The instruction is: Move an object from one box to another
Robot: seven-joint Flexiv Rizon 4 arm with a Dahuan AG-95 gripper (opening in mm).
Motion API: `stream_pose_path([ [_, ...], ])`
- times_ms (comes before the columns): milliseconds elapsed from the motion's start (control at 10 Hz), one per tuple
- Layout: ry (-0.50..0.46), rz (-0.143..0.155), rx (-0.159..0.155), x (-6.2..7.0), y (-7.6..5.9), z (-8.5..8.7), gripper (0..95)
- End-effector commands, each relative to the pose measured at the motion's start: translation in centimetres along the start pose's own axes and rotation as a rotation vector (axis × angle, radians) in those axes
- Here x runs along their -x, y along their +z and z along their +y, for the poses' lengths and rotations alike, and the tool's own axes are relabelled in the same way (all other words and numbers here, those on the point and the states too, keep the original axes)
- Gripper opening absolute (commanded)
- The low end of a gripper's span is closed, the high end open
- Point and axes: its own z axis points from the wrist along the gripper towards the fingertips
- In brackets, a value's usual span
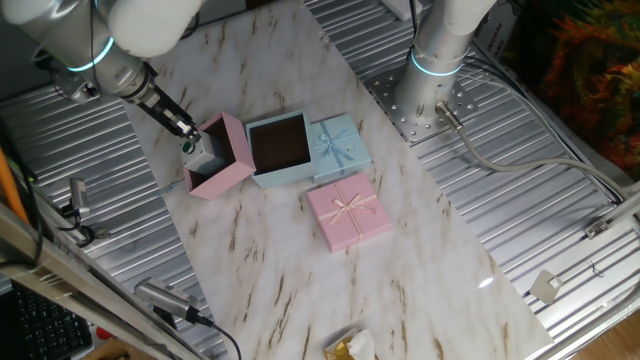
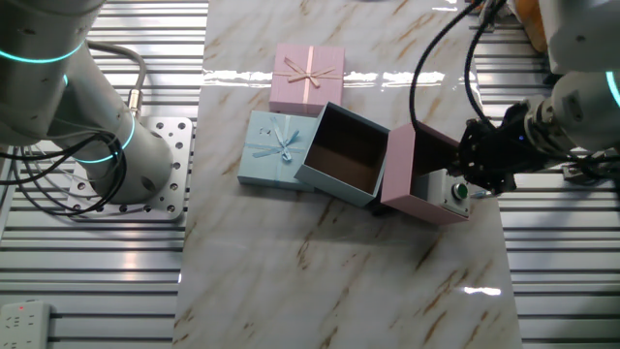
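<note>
Nearest you in the other fixed view, the gripper (image 2: 463, 186) reaches into the pink box (image 2: 418, 174) with its fingers closed on the white object (image 2: 451, 191), whose green round part faces outward; from one fixed view you see the same grip (image 1: 190, 143) at the open mouth of that box (image 1: 225, 160), with the object (image 1: 202, 152) at its edge. You can see the pink box is tipped up on its side, leaning against the blue box (image 2: 344, 155), which sits open beside it. Beyond those, the blue lid (image 2: 273, 148) with a bow touches the blue box, and the pink lid (image 2: 307, 78) with a cream bow lies flat next to it on the marble table (image 2: 339, 281).
</note>
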Motion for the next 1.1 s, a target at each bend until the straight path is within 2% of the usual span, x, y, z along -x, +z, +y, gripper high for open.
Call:
stream_pose_path([
  [100, -0.008, 0.009, 0.010, 0.2, -0.1, -0.2, 0.0],
  [400, -0.008, 0.014, 0.014, 0.5, 0.0, -0.7, 0.0],
  [600, -0.007, 0.028, 0.014, 0.7, 0.1, -0.9, 0.0],
  [900, -0.007, 0.037, 0.018, 1.3, 0.3, -2.0, 0.0],
  [1100, 0.026, 0.040, 0.015, 1.5, 0.4, -2.4, 0.0],
])
